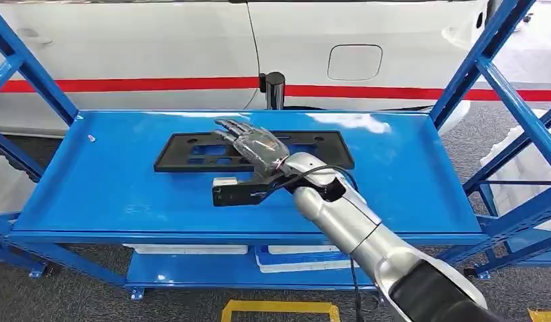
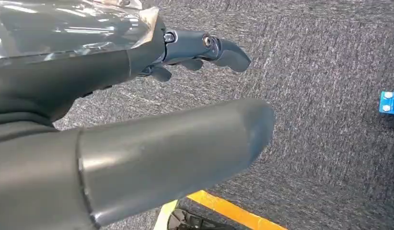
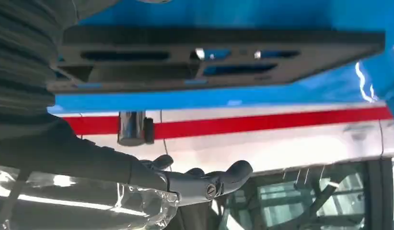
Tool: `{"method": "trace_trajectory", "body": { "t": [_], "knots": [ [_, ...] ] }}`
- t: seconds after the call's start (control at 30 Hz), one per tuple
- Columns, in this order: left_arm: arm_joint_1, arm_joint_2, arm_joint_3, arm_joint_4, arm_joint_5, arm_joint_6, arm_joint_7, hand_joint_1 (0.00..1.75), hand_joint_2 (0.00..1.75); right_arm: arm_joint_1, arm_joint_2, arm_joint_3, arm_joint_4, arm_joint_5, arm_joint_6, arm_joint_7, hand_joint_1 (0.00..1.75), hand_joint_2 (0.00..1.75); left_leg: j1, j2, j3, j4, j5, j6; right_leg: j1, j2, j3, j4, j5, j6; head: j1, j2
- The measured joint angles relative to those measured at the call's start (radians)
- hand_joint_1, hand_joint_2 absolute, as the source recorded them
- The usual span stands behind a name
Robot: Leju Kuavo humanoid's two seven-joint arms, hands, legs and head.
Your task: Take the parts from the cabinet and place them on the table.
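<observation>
A white vehicle body (image 1: 159,47) with a red stripe fills the background behind the blue shelving rack (image 1: 487,60). The rack's top shelf (image 1: 112,174), a broad blue tray-like surface, carries the task's thing: a long, flat black part (image 1: 320,151) with slotted cut-outs. It lies near the middle of the shelf, its long axis running side to side across the robot's view, parallel to the shelf's front edge.

The right arm (image 1: 353,221) reaches in from the lower right, and the right robot hand (image 1: 256,144) hovers over the black part, about over its middle, palm down with fingers spread and extended; it holds nothing. The right wrist view shows the part off to the side of the fingers (image 3: 233,172), with a gap between them, so I judge the hand is above it and not yet touching. A small black camera block (image 1: 236,191) sits at the wrist, over the shelf in front of the part.

The left robot hand (image 2: 200,48) hangs over grey carpet (image 2: 329,120), fingers loosely apart and empty, well away from the shelf. The right hand is plainly the nearer one. Since the part is thin and flat, the coming grasp likely calls for lowering across its short width and closing over an edge
</observation>
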Motion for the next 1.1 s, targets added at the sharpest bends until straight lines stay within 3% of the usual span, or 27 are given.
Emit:
{"method": "trace_trajectory", "body": {
  "t": [0.2, 0.27, 0.43, 0.8, 1.1],
  "knots": [
    [-0.011, -0.002, -0.014, 0.000, -0.018, -0.003, 0.011, 0.00, 0.00, 0.037, -0.023, 0.064, 0.017, 0.020, -0.057, 0.006, 0.00, 1.75, 0.000, 0.000, 0.000, 0.000, 0.000, 0.000, 0.000, 0.000, 0.000, 0.000, 0.000, 0.000, 0.000, 0.000],
    [-0.013, -0.002, -0.020, 0.000, -0.027, -0.002, 0.019, 0.00, 0.00, 0.040, -0.021, 0.071, 0.041, 0.024, -0.111, 0.000, 0.00, 1.75, 0.000, 0.000, 0.000, 0.000, 0.000, 0.000, 0.000, 0.000, 0.000, 0.000, 0.000, 0.000, 0.000, 0.000],
    [-0.023, -0.009, -0.032, 0.000, -0.046, -0.001, 0.035, 0.00, 0.00, 0.038, 0.035, 0.072, 0.169, 0.065, -0.241, 0.004, 0.00, 1.75, 0.000, 0.000, 0.000, 0.000, 0.000, 0.000, 0.000, 0.000, 0.000, 0.000, 0.000, 0.000, 0.000, 0.000],
    [-0.031, -0.015, -0.049, 0.000, -0.050, 0.000, 0.042, 0.00, 0.00, 0.033, 0.083, 0.067, 0.274, 0.075, -0.263, 0.006, 0.00, 1.75, 0.000, 0.000, 0.000, 0.000, 0.000, 0.000, 0.000, 0.000, 0.000, 0.000, 0.000, 0.000, 0.000, 0.000],
    [-0.040, -0.018, -0.056, 0.000, -0.070, 0.017, 0.063, 0.00, 0.00, 0.032, 0.136, 0.033, 0.332, 0.150, -0.306, 0.059, 0.00, 1.75, 0.000, 0.000, 0.001, 0.000, 0.000, 0.000, 0.000, 0.000, 0.001, 0.000, 0.000, 0.000, 0.000, 0.000]
  ]
}}
